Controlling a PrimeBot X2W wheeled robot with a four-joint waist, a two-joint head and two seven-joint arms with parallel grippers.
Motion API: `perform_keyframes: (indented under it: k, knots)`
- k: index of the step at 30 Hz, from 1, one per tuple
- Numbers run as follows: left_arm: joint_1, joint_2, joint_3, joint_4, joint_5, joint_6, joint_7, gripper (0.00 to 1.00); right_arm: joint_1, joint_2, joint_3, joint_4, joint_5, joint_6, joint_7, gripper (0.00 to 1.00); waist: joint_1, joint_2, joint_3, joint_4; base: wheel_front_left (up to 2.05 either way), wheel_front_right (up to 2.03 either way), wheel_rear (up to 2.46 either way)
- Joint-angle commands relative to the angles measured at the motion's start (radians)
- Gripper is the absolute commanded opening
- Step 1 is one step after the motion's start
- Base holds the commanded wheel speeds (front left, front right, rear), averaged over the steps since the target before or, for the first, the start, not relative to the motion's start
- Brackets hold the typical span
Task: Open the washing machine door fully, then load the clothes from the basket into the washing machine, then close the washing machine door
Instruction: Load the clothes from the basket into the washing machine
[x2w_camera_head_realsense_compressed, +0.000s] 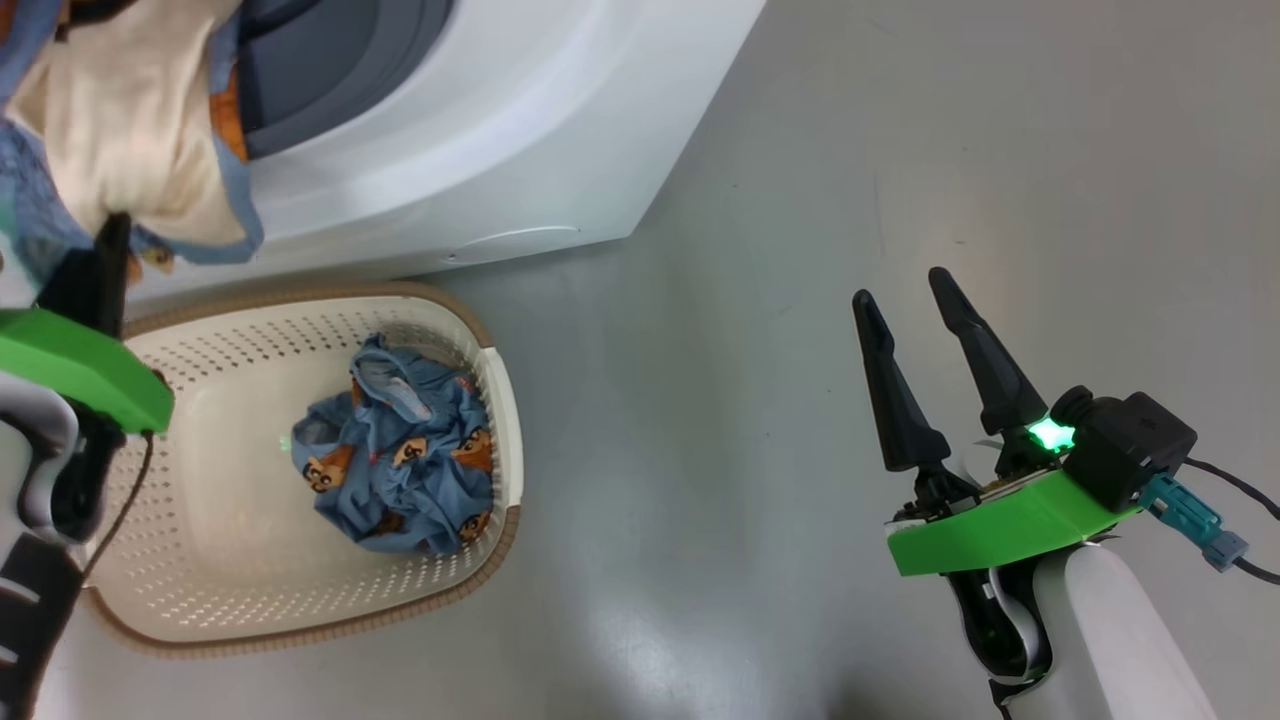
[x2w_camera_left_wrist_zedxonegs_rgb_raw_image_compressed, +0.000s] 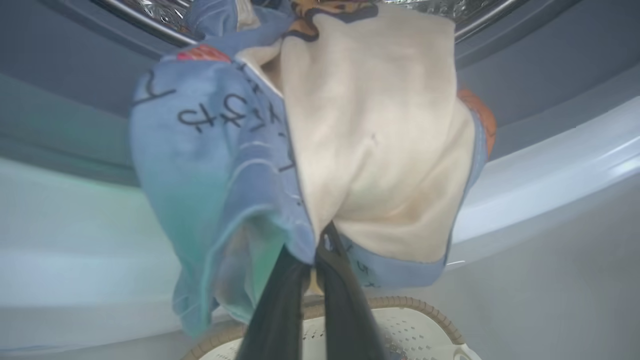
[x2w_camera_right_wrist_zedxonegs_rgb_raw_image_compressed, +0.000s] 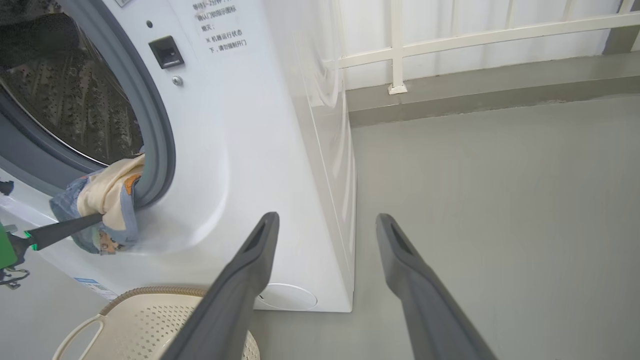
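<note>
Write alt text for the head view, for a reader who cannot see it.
The left tool is shut on a blue and cream garment hanging from the mouth of the white washing machine. Below it, a cream basket on the grey floor holds a crumpled bear-print garment; the right tool stands open.

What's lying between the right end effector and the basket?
Nothing. In the head view only bare grey floor separates the right end effector from the basket.
</note>
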Motion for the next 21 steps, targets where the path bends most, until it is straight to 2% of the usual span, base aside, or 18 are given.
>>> perform_keyframes:
  k: [1,9,13,17,21]
  knots:
    - [0.012,0.059,0.033,-0.047,0.008,-0.002,-0.012,0.00,-0.004,0.003,0.020,-0.016,0.008,0.002,-0.005,1.00,0.0000,0.0000,-0.006,0.006,0.00,0.00,0.00]
    - [0.075,0.098,0.105,-0.228,0.046,0.004,-0.013,0.00,0.006,0.003,0.021,-0.008,0.009,0.002,-0.005,1.00,0.0000,0.0000,-0.032,0.002,0.00,0.00,0.00]
    - [0.076,0.113,0.136,-0.313,0.055,0.030,-0.013,0.00,0.014,0.003,0.022,-0.009,0.012,0.002,-0.005,1.00,0.0000,0.0000,-0.039,-0.006,0.00,0.00,0.00]
    - [-0.008,0.124,0.146,-0.346,0.057,0.060,0.044,0.00,0.015,0.003,0.036,-0.020,0.021,0.002,-0.005,1.00,0.0000,0.0000,-0.016,-0.029,0.00,0.00,0.00]
    - [-0.121,0.135,0.147,-0.301,0.076,0.083,0.106,0.00,0.012,0.003,0.050,-0.032,0.032,0.002,-0.005,1.00,0.0000,0.0000,0.023,-0.061,0.00,0.00,0.00]
